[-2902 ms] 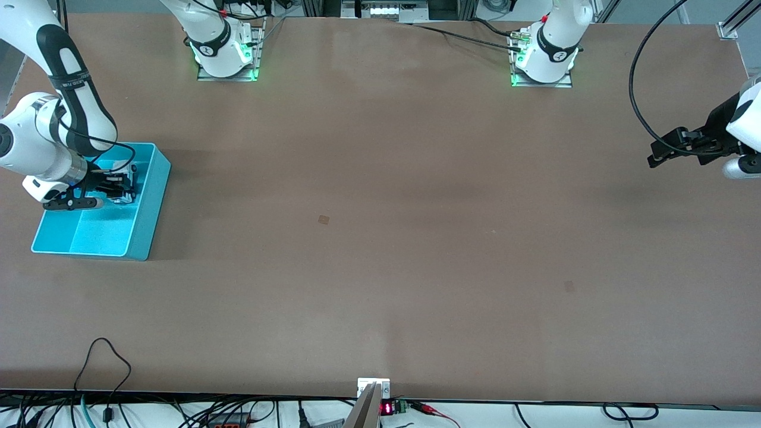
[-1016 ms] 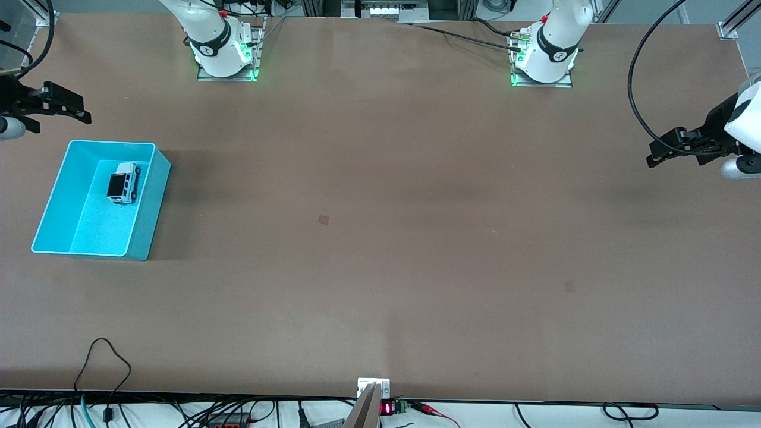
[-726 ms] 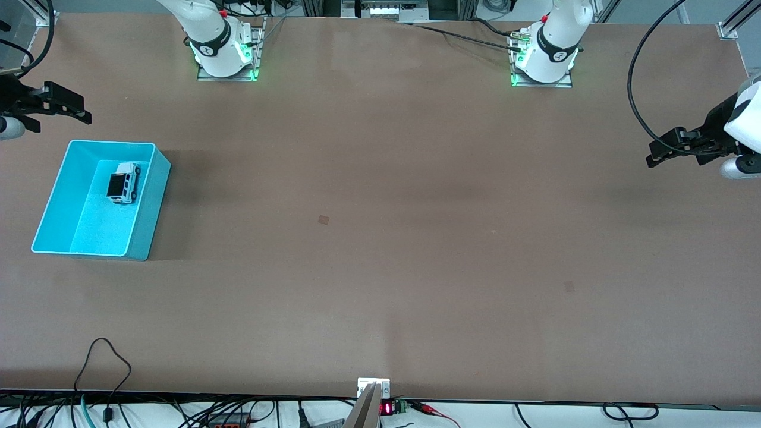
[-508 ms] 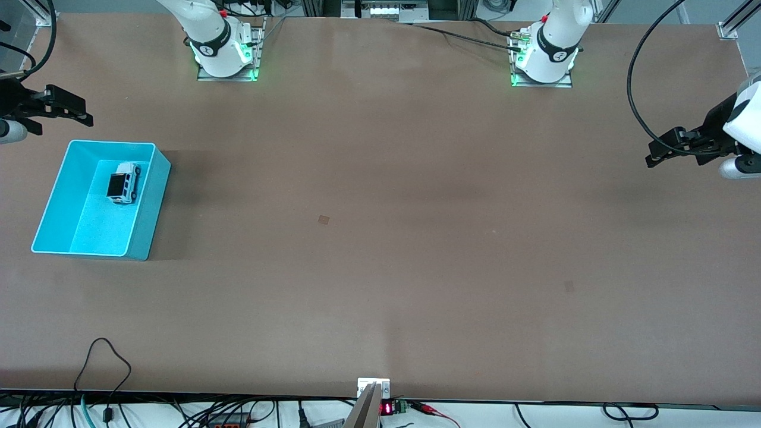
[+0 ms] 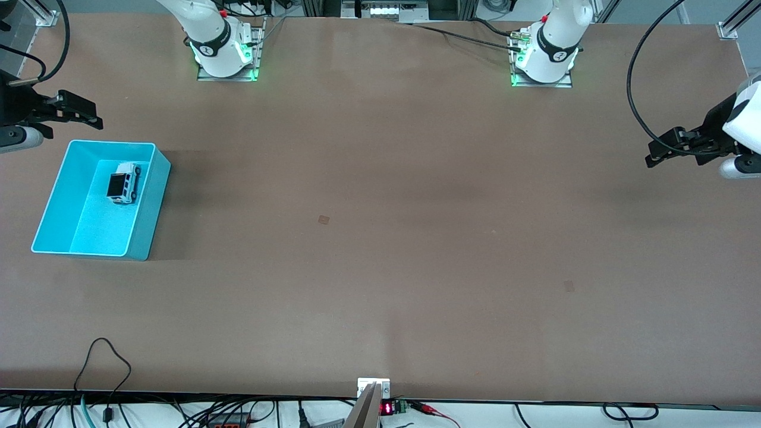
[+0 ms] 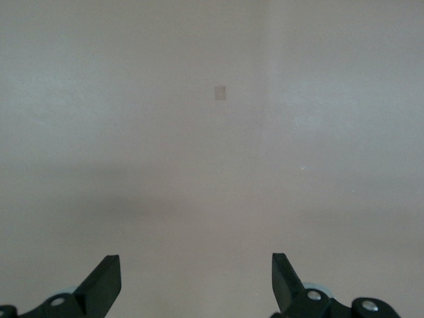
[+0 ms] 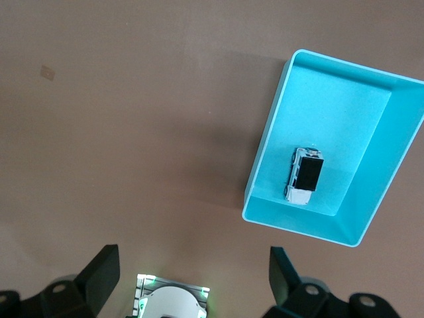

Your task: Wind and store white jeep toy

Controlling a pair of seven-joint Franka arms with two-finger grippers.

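1. The white jeep toy (image 5: 124,182) sits inside the cyan bin (image 5: 147,205), on its wheels, in the part of the bin farther from the front camera and close to the bin wall that faces the middle of the desk (image 5: 380,238). You can see its black roof nicely from the right wrist view too (image 7: 305,175), with the bin (image 7: 318,225) around it.
2. The bin itself stands on the desk at the right arm's end.
3. The right end effector (image 5: 80,113) hangs in the air just off the bin's corner that's farthest from the front camera, over bare desk, not over the bin. Its jaws are spread wide with nothing between them; the right wrist view shows both fingers (image 7: 99,271) well apart.
4. The left end effector (image 5: 660,156) is way off from the bin, up over the left arm's end of the desk, just waiting. Same deal: jaws wide apart and holding nothing, with only plain desk under the fingers (image 6: 103,285) in the left wrist view.
5. Nothing is touching the jeep right now.
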